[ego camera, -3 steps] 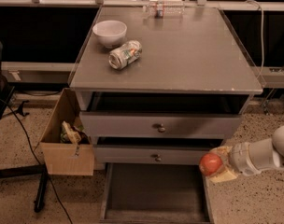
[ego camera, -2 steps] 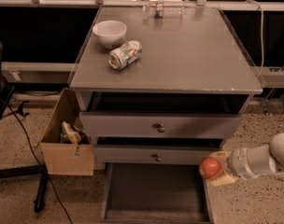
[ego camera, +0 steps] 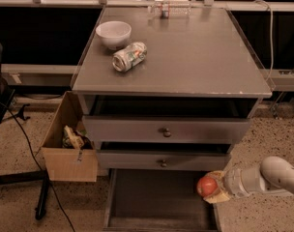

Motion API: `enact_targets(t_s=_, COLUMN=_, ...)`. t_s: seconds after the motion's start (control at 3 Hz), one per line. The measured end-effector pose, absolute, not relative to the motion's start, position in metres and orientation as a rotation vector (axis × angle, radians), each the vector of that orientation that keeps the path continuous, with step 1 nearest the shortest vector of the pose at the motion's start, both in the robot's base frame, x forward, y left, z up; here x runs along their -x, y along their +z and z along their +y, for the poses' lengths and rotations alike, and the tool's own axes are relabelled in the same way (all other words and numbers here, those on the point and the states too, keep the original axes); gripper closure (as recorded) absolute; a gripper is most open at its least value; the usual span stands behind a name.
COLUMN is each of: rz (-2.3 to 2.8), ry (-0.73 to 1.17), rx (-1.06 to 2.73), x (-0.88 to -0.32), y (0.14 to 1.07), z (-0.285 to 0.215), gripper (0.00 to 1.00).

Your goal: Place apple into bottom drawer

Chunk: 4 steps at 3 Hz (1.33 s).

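Note:
The red-orange apple (ego camera: 206,186) is held in my gripper (ego camera: 212,188) at the lower right, above the right edge of the bottom drawer (ego camera: 159,202). That drawer is pulled out and shows a dark flat floor with low walls. My white arm (ego camera: 263,178) reaches in from the right. The gripper is shut on the apple, which hangs just over the drawer's right wall.
The grey cabinet top (ego camera: 185,52) carries a white bowl (ego camera: 113,33) and a crushed silver can (ego camera: 129,56). Two upper drawers with round knobs (ego camera: 165,132) are slightly open. A cardboard box (ego camera: 69,141) with scraps stands on the left floor, beside a black stand (ego camera: 40,197).
My gripper with the apple has moved down and slightly left toward the open bottom drawer. Nothing else has moved.

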State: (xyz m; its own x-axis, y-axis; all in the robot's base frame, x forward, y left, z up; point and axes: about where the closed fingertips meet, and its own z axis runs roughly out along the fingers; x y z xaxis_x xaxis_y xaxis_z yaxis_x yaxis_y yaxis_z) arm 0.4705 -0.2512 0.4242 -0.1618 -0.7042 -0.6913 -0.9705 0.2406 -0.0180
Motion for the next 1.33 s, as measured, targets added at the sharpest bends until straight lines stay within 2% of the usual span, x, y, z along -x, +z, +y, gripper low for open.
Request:
enact_targets(t_s=0.67, rz=1.917, ry=0.592, rx=1.525, x=-0.474, y=0.408, z=-0.248, gripper=1.0)
enact_targets(t_s=1.33, rz=1.905, ry=0.569, rx=1.49, x=-0.495, y=0.345, z=-0.241, gripper=1.0)
